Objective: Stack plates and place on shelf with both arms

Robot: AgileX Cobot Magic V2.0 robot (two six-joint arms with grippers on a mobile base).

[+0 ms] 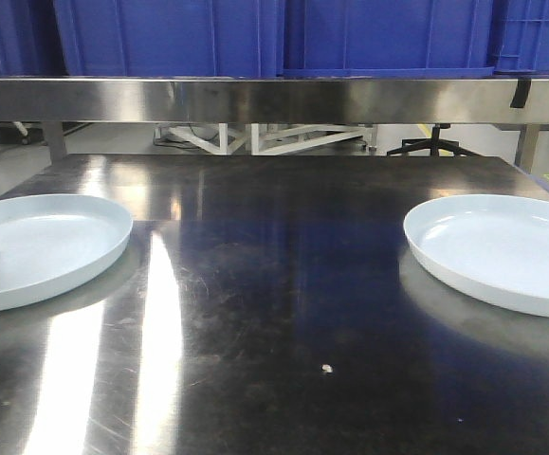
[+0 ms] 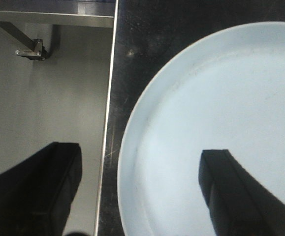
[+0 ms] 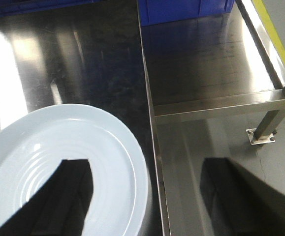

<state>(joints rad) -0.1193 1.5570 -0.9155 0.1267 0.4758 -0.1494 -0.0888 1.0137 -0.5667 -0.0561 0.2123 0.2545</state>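
Note:
Two pale blue-white plates lie flat on the steel table, far apart. The left plate (image 1: pixel 37 246) sits at the left edge and the right plate (image 1: pixel 502 248) at the right edge. Only a small part of my left arm shows in the front view, at the left edge. In the left wrist view my left gripper (image 2: pixel 140 169) is open above the left plate's (image 2: pixel 216 118) left rim, one finger (image 2: pixel 221 182) over the plate, the other (image 2: pixel 53 182) past the table edge. In the right wrist view my right gripper (image 3: pixel 147 182) is open astride the right plate's (image 3: pixel 48 152) right rim in the same way.
A steel shelf (image 1: pixel 274 100) runs across the back above the table, with blue crates (image 1: pixel 255 38) on it. The table's side edges (image 2: pixel 108 123) lie close to both plates. A shelf post foot (image 3: pixel 260 135) stands below on the right.

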